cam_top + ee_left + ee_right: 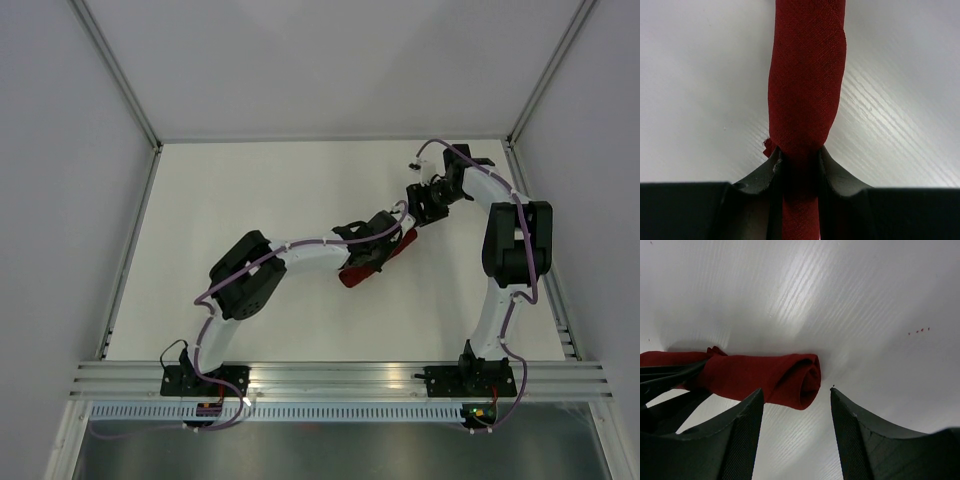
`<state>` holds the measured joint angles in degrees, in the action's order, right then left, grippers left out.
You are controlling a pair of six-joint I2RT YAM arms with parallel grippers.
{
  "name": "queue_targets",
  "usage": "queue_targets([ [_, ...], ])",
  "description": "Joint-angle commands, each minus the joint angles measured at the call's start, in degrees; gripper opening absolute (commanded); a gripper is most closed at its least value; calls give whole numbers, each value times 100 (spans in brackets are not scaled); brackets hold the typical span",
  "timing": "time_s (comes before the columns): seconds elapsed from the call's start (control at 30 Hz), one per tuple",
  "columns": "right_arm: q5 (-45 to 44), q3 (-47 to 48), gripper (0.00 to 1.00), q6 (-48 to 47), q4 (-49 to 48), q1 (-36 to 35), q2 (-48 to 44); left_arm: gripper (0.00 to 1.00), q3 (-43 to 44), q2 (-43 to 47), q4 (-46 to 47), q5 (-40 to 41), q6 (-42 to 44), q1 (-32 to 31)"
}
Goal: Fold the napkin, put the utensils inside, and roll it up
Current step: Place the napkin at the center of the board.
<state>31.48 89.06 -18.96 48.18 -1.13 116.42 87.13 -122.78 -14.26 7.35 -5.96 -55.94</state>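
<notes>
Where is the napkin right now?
In the top view, the rolled napkin lies on the table right of centre, clamped by the left gripper, its free end just before the open right gripper.

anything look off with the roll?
Minor only. The napkin is a tight roll, with the left gripper shut on it. A small tuft of cloth sticks out of its side beside that gripper. A few red specks lie on the table beyond the open right gripper. No fork shows.

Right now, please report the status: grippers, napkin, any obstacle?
Left gripper shut on napkin. Right gripper open, at the napkin's end. Napkin rolled up; utensils not visible. No obstacle seen.
</notes>
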Motion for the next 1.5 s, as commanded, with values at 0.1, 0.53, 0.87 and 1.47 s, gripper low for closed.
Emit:
queue_targets([
  [0.1, -310, -213, 62, 472, 77, -2, -304, 21, 102, -747, -885, -155, -1074, 13],
  [0.53, -20, -187, 64, 1280, 69, -63, -225, 24, 612, -1063, -921, -269, -1970, 13],
  [0.87, -81, -354, 65, 1729, -125, -274, -216, 27, 999, -1318, -1078, -314, -2647, 13],
  [1.47, -968, -424, 36, 1756, -600, -555, -155, 46, 1051, -1240, -1044, -375, -3035, 13],
])
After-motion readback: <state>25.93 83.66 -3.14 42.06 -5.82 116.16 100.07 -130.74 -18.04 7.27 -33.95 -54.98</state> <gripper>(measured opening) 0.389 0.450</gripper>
